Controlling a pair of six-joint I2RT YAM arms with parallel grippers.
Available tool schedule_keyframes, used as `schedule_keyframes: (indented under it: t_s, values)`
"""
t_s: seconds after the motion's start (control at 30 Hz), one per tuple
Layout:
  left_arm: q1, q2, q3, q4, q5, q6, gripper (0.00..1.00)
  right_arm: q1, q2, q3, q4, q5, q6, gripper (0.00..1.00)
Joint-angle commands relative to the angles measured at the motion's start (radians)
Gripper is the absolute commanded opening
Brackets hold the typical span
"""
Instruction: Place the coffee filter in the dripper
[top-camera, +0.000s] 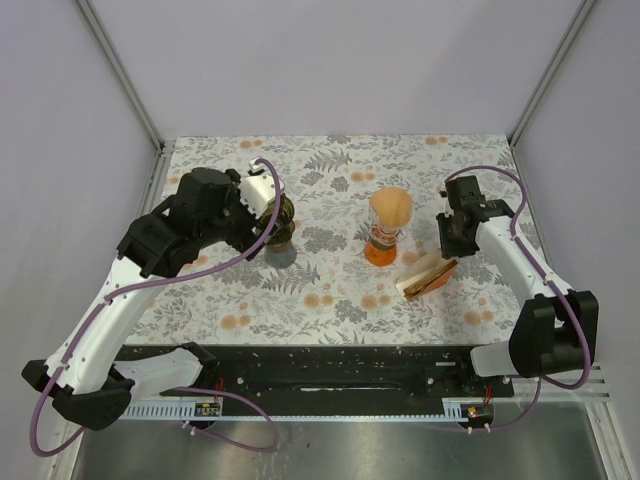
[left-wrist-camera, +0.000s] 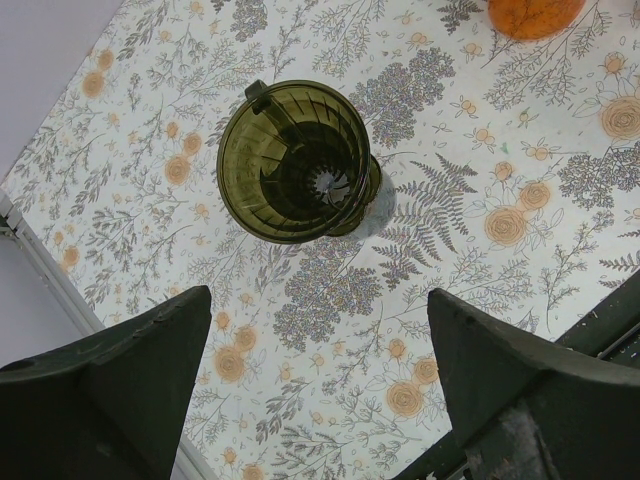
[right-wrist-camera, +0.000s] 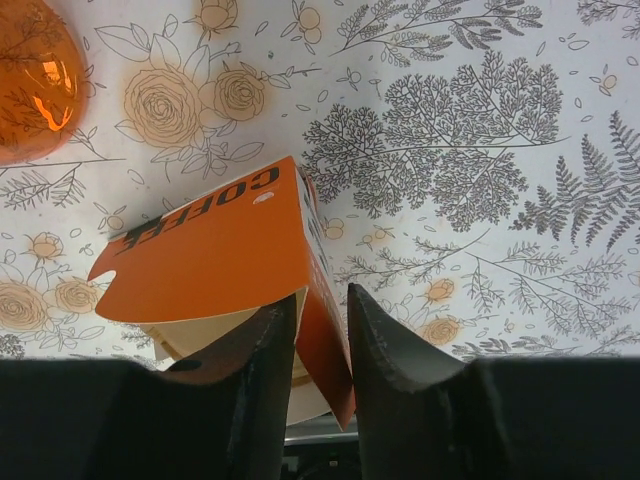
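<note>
One coffee filter box (right-wrist-camera: 200, 250), orange, flap open; lies tipped on the floral table (top-camera: 300, 290) just right of an orange dripper (top-camera: 383, 248) topped with tan pleated paper (top-camera: 390, 205). Being closed on at its side wall by the right gripper (right-wrist-camera: 320, 300), not yet pinched, jaws nearly together. Well left, green dripper (left-wrist-camera: 295, 160), upright, empty, beneath the left gripper (left-wrist-camera: 320, 295), jaws spread wide, holding nothing.

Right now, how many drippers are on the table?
2. A green dripper sits left of centre, by the open left claw; an orange dripper stands mid-table, holding what looks like a paper filter. None appear hidden.
</note>
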Motion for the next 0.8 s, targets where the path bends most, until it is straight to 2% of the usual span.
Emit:
schedule_keyframes:
  t_s: [0.0, 0.13, 0.37, 0.47, 0.63, 0.77]
  values:
    - [0.004, -0.028, 0.036, 0.003, 0.017, -0.011, 0.93, -0.007, 0.013, 0.015, 0.041, -0.004, -0.008, 0.31]
    - [0.004, -0.025, 0.032, 0.002, 0.043, -0.011, 0.93, -0.006, -0.005, 0.019, 0.004, -0.070, -0.022, 0.18]
    - [0.004, -0.008, 0.045, -0.007, 0.089, -0.008, 0.93, -0.003, -0.074, 0.051, -0.094, -0.135, -0.002, 0.06]
    - [0.004, 0.000, 0.056, -0.018, 0.103, -0.006, 0.93, 0.002, -0.131, 0.102, -0.156, -0.191, 0.011, 0.04]
    - [0.004, 0.012, 0.088, -0.041, 0.161, -0.003, 0.93, 0.017, -0.198, 0.202, -0.272, -0.188, -0.006, 0.01]
    - [0.002, 0.021, 0.139, -0.073, 0.253, 0.011, 0.89, 0.055, -0.238, 0.303, -0.374, -0.245, -0.063, 0.01]
